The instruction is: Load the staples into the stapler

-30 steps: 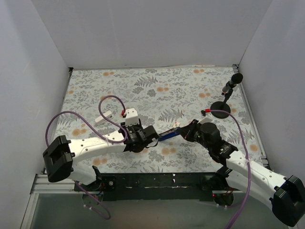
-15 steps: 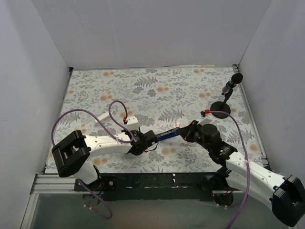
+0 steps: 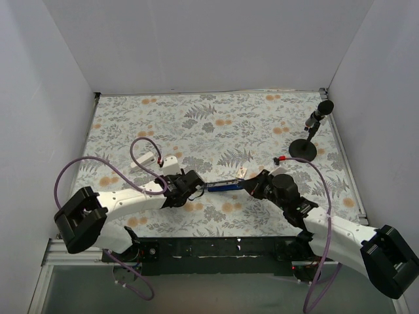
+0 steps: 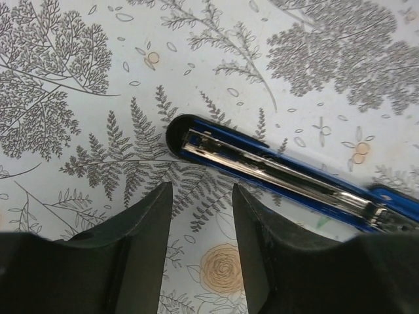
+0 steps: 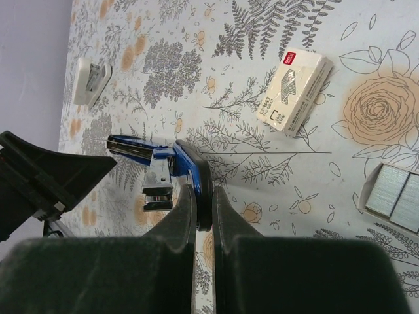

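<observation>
The blue stapler is held at a tilt and opened out, with its silvery rail facing up. My right gripper is shut on the stapler's blue and black rear end, and the right gripper has it pinched between the fingers. My left gripper is open and empty just off the stapler's other end. In the left wrist view the left gripper has only tablecloth between its fingers. A pale grey block of staples lies to the right of the right gripper. I cannot make it out in the top view.
A white staple box with a red tab lies beyond the stapler and also shows in the top view. A small white holder lies far left. A black microphone stand is at the back right. White walls enclose the floral table.
My left arm has swung and its gripper has drawn back a little left from the stapler's end. My right gripper has kept hold of the stapler and come down a little.
</observation>
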Robot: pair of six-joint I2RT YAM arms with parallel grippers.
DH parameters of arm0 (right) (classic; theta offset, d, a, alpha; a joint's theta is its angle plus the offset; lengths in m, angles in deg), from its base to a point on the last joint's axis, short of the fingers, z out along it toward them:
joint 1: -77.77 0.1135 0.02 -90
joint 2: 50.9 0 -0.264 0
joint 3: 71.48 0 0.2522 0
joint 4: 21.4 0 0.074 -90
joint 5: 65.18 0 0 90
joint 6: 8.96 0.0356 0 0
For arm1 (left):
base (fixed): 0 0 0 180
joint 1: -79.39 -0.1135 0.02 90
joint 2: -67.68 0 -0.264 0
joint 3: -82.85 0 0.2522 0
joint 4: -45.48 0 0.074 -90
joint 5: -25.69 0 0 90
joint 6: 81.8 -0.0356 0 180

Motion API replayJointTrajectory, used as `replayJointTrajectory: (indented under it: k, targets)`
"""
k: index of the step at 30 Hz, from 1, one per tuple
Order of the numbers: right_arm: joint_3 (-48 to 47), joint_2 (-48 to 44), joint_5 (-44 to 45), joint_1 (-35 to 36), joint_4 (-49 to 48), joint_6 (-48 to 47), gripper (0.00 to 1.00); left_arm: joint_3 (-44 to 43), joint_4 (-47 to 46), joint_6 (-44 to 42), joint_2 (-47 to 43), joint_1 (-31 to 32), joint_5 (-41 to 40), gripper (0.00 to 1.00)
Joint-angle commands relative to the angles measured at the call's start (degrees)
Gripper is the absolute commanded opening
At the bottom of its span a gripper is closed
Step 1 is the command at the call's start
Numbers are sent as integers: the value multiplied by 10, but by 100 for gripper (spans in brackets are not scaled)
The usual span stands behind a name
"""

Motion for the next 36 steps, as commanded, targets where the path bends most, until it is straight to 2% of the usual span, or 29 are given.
replayJointTrajectory:
  k: [1, 7, 13, 22, 28, 33, 36]
  targets:
    - [36, 59, 7, 2, 111, -62, 1, -8, -46, -43, -66, -23, 38, 41]
    - [13, 146, -18, 2, 109, -76, 1, -7, -102, -104, -118, -76, 78, 44]
    - [-18, 239, -68, 2, 112, -100, 1, -22, -128, -146, -76, -114, 103, 44]
    - [-50, 314, -83, 2, 129, -139, 1, -2, -147, -149, -41, -126, 141, 44]
    - [-72, 336, -60, 23, 158, -148, 21, 3, -156, -150, -30, -126, 156, 44]
    - [-92, 319, -17, 28, 198, -154, 38, 3, -161, -153, -28, -127, 166, 44]
    - [-105, 311, -2, 29, 216, -160, 38, 1, -168, -155, -23, -127, 174, 44]
